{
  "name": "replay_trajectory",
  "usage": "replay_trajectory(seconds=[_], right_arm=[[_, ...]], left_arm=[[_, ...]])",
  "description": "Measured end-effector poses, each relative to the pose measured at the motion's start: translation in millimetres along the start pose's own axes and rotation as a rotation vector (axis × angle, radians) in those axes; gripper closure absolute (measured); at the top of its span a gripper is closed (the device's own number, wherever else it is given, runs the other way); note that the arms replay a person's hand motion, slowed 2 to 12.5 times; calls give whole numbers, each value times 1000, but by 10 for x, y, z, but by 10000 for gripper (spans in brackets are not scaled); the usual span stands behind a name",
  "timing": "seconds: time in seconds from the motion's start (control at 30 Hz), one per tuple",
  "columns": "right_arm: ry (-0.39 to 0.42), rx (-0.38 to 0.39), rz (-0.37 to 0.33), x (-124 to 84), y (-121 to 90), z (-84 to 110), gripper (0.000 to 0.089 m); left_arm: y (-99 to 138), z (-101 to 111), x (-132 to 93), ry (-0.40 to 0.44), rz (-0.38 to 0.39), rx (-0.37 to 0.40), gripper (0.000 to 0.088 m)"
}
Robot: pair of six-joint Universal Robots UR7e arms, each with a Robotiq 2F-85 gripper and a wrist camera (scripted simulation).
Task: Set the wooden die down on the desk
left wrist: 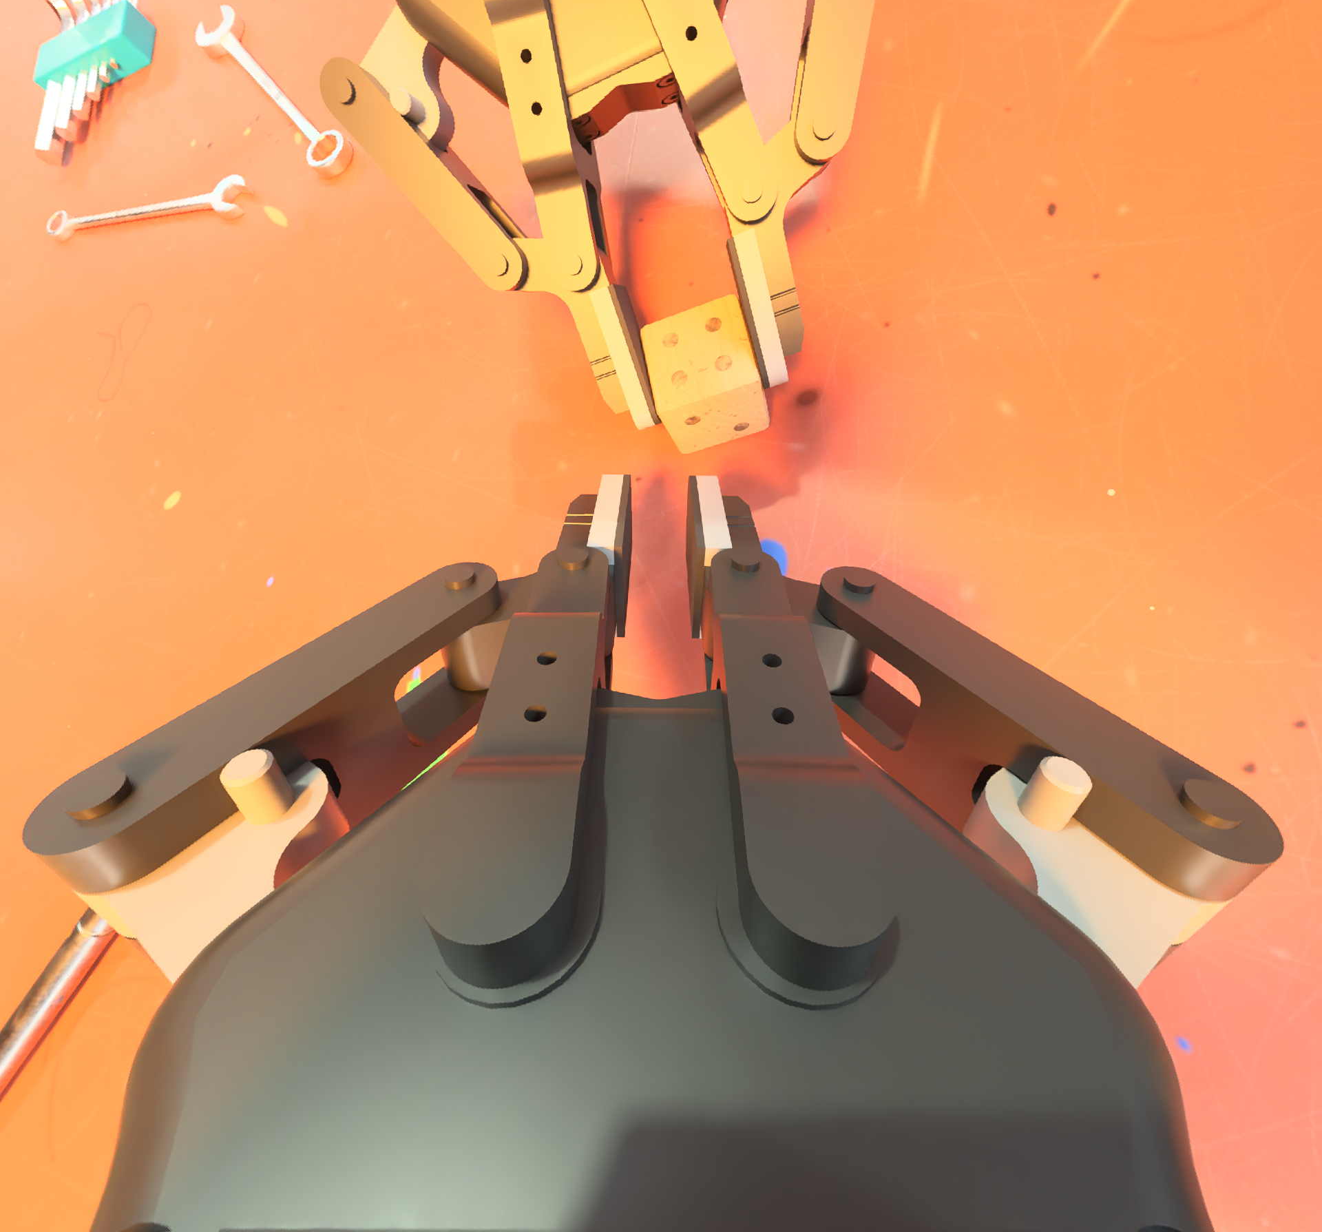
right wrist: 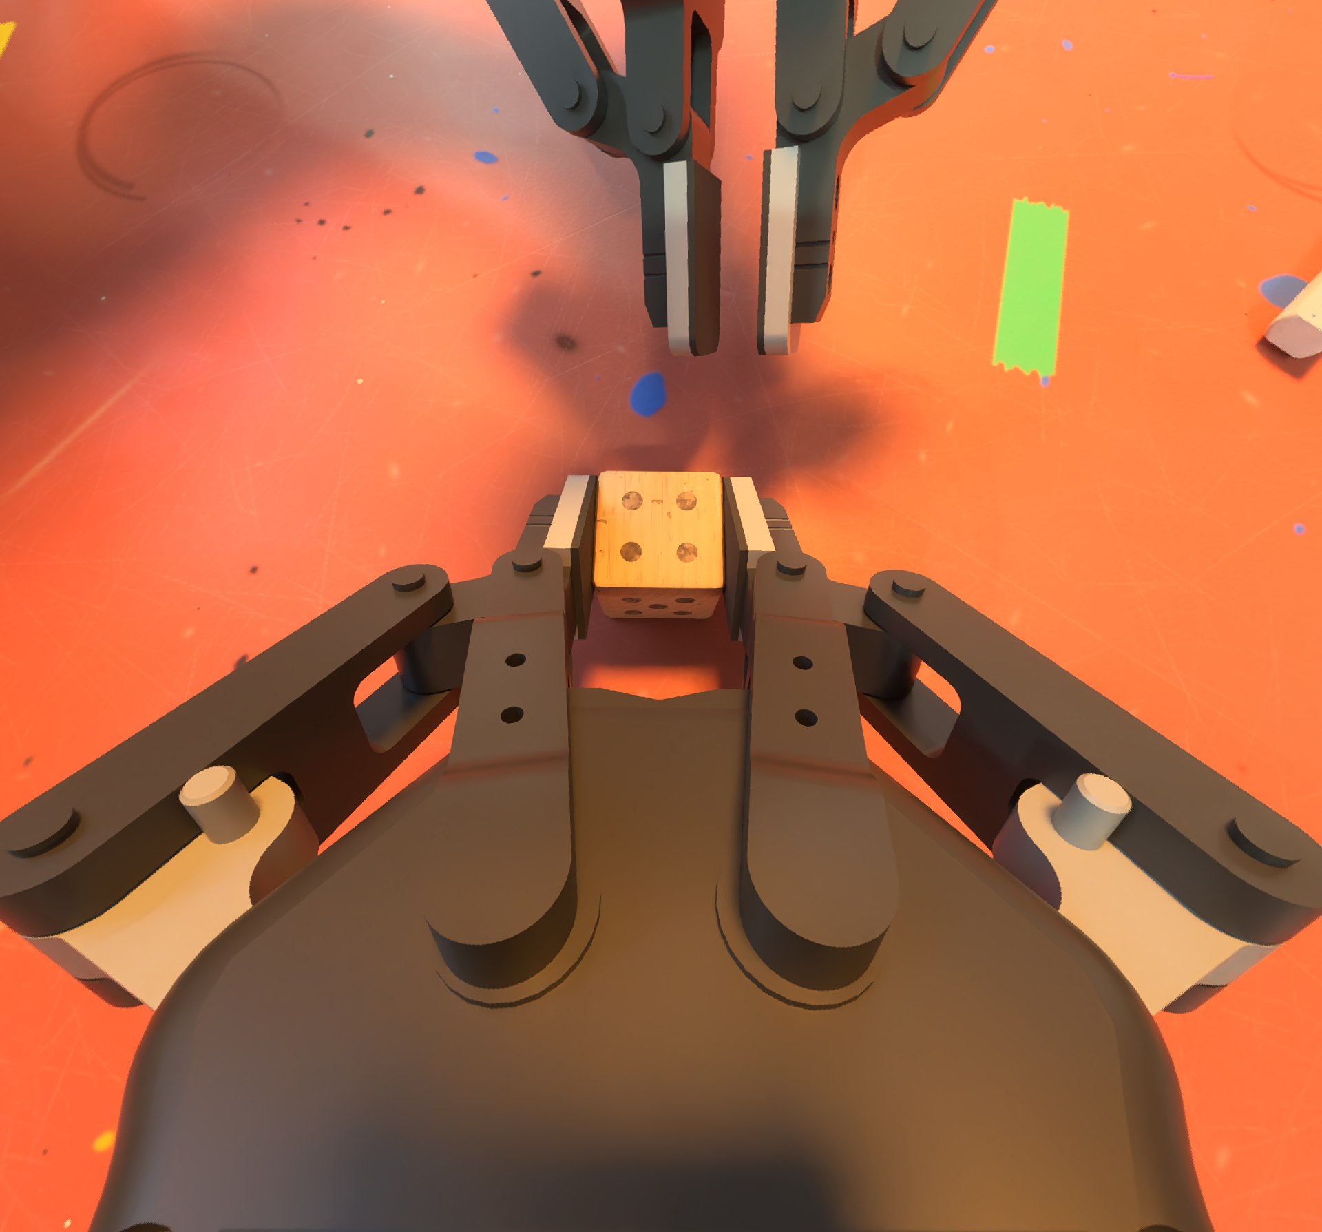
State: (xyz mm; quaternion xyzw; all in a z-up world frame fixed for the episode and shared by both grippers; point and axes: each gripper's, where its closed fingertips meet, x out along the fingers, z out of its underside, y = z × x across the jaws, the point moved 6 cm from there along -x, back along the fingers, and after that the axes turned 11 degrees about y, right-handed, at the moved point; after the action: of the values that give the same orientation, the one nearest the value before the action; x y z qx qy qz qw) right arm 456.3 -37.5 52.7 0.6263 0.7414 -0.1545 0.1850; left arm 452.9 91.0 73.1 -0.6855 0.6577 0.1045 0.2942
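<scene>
Wooden die (right wrist: 659, 531) – 4 pips, unlabelled

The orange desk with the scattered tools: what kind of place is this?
Probably a workshop bench: the scratched, paint-flecked orange desk holds two spanners, a hex key set and a strip of green tape.

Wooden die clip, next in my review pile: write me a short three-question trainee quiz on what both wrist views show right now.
1. True or false: the wooden die is clamped in the right gripper.
2. Multiple choice: the left gripper holds A) a wrench, B) nothing, C) the die.
3. Fill in: the strip of tape on the desk is ____ in colour.

Key: 1 true; 2 B, with a narrow gap between its fingers; 3 green.
</scene>
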Motion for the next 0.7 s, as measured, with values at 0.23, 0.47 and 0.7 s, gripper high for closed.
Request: replay_trajectory(seconds=[0.23, 0.47, 0.7], right_arm=[[0, 3, -2, 1, 3, -1, 593], [0, 5, -3, 2, 3, -2, 593], [0, 10, -5, 3, 6, -3, 593]], left_arm=[[-1, 12, 4, 10, 5, -13, 742], [-5, 16, 6, 15, 15, 5, 742], [-4, 9, 10, 11, 19, 41, 742]])
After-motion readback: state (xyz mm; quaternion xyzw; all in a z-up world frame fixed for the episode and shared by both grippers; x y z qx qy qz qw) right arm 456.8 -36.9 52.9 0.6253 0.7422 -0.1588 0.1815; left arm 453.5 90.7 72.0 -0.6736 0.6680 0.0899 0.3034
